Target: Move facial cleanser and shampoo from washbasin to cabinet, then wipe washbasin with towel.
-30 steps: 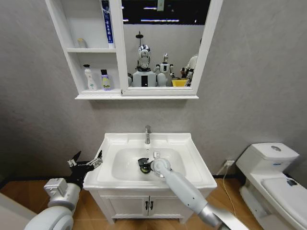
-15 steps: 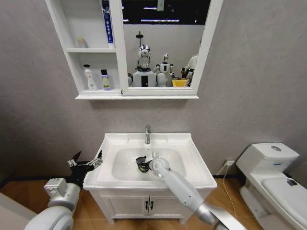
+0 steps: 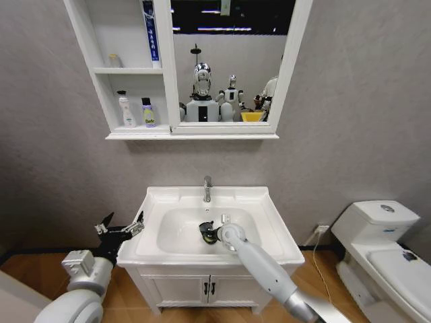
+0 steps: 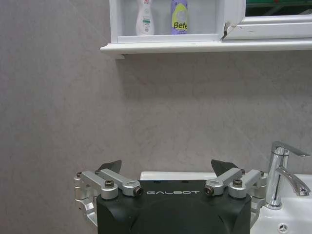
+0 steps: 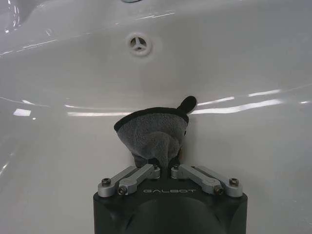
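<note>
One pincer (right) (image 5: 165, 168) presses towel (image 5: 153, 132) into washbasin (image 3: 273, 225).

Dark grey towel (image 5: 155, 134) against glossy white washbasin (image 3: 269, 225); white cabinet (image 3: 101, 70); black-bodied, silver-linked right gripper (image 5: 165, 163).

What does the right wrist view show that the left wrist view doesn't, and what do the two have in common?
Right wrist view alone: the right gripper shut on the dark grey towel, pressed against the bowl wall of the washbasin, with a round overflow opening beyond it.

Left wrist view alone: the left gripper open beside the basin, the grey wall, the chrome tap, and the cabinet with a white bottle and a purple bottle on its bottom shelf.

Shared: each shows its own gripper and part of the washbasin.
</note>
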